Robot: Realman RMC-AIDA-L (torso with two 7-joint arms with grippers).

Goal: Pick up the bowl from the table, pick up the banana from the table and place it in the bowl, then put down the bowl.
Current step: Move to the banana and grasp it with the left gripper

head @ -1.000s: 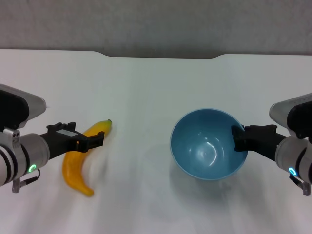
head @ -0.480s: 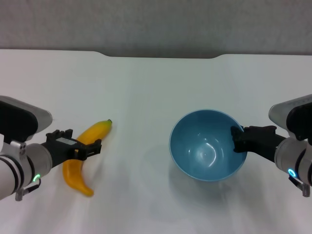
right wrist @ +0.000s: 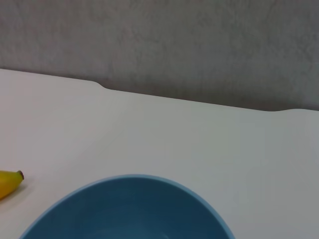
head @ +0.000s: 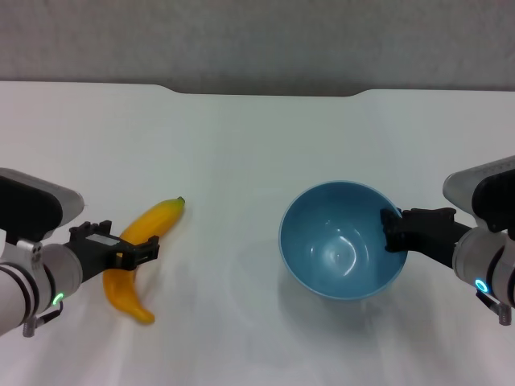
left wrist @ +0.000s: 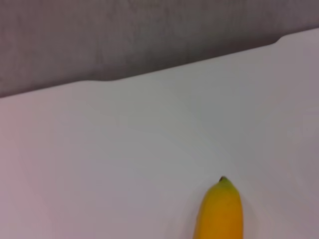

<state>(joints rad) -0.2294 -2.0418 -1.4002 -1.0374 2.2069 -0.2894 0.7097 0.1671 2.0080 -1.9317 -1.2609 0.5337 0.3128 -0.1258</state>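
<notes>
The light-blue bowl (head: pixel 338 241) is right of centre on the white table (head: pixel 241 145), tipped with its opening toward me. My right gripper (head: pixel 392 229) is shut on the bowl's right rim. The bowl's far rim and inside fill the low part of the right wrist view (right wrist: pixel 129 209). The yellow banana (head: pixel 157 219) lies on the table at the left, green stem tip pointing far and right. My left gripper (head: pixel 133 251) is open and sits over the banana's middle, fingers on either side of it. The banana's tip shows in the left wrist view (left wrist: pixel 219 214) and the right wrist view (right wrist: pixel 7 181).
The table's far edge has a notch (head: pixel 265 92) against the grey wall. Bare white tabletop lies between the banana and the bowl.
My left gripper has drawn back along the banana from near its stem end to its middle. The banana, the bowl and my right gripper have stayed where they were.
</notes>
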